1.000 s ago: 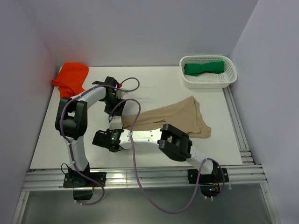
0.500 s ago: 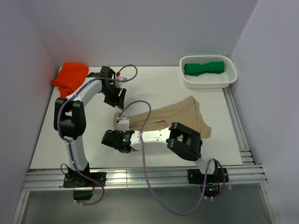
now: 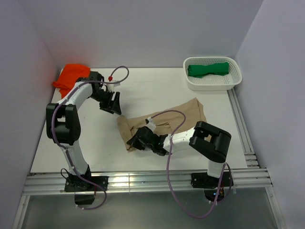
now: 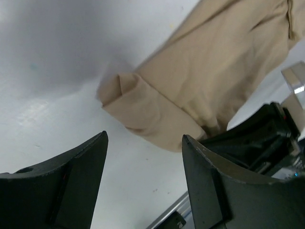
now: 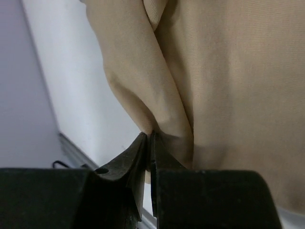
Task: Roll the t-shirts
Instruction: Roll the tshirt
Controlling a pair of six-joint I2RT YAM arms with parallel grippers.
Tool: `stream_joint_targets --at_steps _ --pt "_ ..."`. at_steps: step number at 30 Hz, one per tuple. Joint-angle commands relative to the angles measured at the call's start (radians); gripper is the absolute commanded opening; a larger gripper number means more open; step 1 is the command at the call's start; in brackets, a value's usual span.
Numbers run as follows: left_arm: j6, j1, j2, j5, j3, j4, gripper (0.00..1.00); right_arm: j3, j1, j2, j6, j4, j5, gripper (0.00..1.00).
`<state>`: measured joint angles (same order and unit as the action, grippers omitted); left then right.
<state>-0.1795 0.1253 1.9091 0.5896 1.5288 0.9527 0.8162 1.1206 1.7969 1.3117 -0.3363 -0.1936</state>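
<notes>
The left gripper (image 3: 114, 102) has backed off, wide open and empty, while the right gripper (image 5: 150, 138) has pinched tight on the folded end of the tan t-shirt (image 3: 178, 119) lying mid-way across the table (image 3: 157, 86), so rolling looks barely begun.

Setting: a robotics lab test cell. I work on a bare white table (image 3: 162, 90) boxed in by plain pale walls (image 3: 143, 28), aluminium rails (image 3: 152, 182) running along its near edge, purple cables (image 3: 167, 171) looping loose off my arms (image 3: 80, 94).

Left claw (image 4: 144, 145) stands spread wide, right claw (image 5: 149, 138) pinched tight.
</notes>
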Motion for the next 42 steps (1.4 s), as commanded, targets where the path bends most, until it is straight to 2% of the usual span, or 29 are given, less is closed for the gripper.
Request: stream_joint_targets --at_steps 1,11,17,23,26,31,36,39,42 --pt "-0.04 -0.001 -0.051 0.093 -0.065 -0.029 0.69 -0.046 -0.019 -0.039 0.099 -0.257 0.059 0.1" --pt "0.072 -0.003 -0.032 0.092 -0.242 -0.164 0.72 -0.042 -0.025 -0.001 0.121 -0.293 0.077 0.08" --pt "0.161 -0.001 0.004 0.118 -0.26 -0.213 0.72 -0.028 -0.022 0.012 0.118 -0.277 0.08 0.08" --pt "0.224 0.011 0.059 0.082 -0.237 -0.249 0.68 -0.02 -0.021 0.019 0.118 -0.254 0.076 0.07" --pt "0.227 0.017 0.088 0.061 -0.211 -0.241 0.6 -0.028 -0.022 0.018 0.121 -0.253 0.071 0.06" --pt "0.216 0.034 0.09 0.015 -0.147 -0.204 0.37 -0.038 -0.021 0.01 0.121 -0.244 0.056 0.06" --pt "0.158 0.077 0.09 -0.118 -0.073 -0.108 0.17 -0.002 -0.008 -0.014 0.08 -0.077 0.004 0.08" --pt "0.134 0.102 0.106 -0.186 -0.027 -0.053 0.07 0.043 0.008 -0.025 0.046 0.06 -0.052 0.17" --pt "0.12 0.123 0.113 -0.237 -0.001 -0.022 0.06 0.112 0.03 -0.034 0.006 0.213 -0.119 0.3"
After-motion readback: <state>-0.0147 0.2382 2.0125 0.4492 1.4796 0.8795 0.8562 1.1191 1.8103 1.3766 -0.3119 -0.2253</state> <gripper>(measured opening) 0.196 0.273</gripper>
